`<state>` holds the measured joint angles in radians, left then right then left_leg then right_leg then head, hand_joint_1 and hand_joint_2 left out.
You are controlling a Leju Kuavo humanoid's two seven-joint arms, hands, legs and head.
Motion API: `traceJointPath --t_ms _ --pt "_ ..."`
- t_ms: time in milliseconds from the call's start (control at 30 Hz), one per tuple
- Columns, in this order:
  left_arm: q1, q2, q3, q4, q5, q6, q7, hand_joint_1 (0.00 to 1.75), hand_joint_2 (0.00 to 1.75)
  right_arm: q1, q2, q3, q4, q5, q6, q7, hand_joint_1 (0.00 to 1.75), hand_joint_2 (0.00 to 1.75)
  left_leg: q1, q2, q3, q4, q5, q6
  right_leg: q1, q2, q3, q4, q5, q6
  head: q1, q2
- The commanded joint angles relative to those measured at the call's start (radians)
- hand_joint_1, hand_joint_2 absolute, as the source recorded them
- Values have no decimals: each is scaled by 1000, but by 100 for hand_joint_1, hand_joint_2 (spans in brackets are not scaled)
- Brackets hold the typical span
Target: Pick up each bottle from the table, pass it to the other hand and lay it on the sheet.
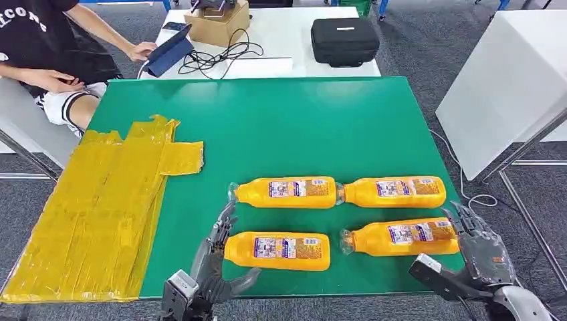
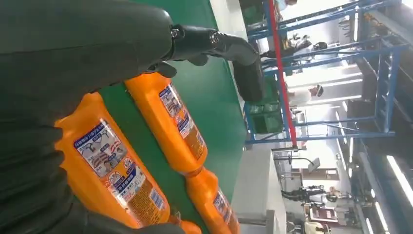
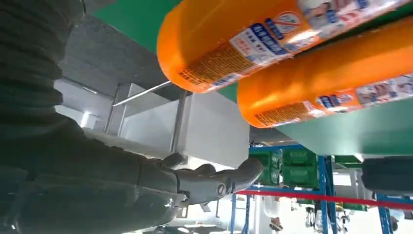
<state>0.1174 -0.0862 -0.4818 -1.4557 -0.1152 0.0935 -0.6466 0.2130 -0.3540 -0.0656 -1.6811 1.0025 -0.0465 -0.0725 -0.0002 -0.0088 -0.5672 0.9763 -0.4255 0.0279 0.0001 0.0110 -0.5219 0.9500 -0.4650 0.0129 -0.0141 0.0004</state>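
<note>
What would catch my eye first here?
Four orange bottles lie on their sides in two rows on the green table, the near left bottle right beside the robot's left hand. A crinkled yellow sheet covers the table's left edge, and the right hand waits by the near right bottle.

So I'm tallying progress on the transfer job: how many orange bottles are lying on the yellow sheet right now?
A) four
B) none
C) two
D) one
B: the yellow sheet lies bare at the table's left, and all four orange bottles lie on the green table to its right.
</note>
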Motion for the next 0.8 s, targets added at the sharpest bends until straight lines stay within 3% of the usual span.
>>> traceJointPath --t_ms 33,300,500,800 --pt "-42 -14 17 100 11 -22 -1 0 175 -62 -23 91 124 29 -14 -9 0 175 0 1 2 -1 0 -1 0 0 2 -2 0 0 0 0" --pt "-65 -32 37 108 48 -70 9 0 175 -242 -14 250 309 60 -26 -27 0 175 2 4 3 -1 0 -1 3 3 3 -2 1 1 0 0" --pt "-29 -6 11 118 77 -90 -20 0 175 -253 -25 299 341 43 -44 -53 0 175 3 5 9 -3 -3 -2 3 2 9 -5 -1 1 0 0" --pt "-50 -22 2 127 83 -102 -9 0 175 -316 -35 353 407 22 -36 -68 0 175 2 2 1 -1 0 -1 2 1 2 -1 0 0 0 0"
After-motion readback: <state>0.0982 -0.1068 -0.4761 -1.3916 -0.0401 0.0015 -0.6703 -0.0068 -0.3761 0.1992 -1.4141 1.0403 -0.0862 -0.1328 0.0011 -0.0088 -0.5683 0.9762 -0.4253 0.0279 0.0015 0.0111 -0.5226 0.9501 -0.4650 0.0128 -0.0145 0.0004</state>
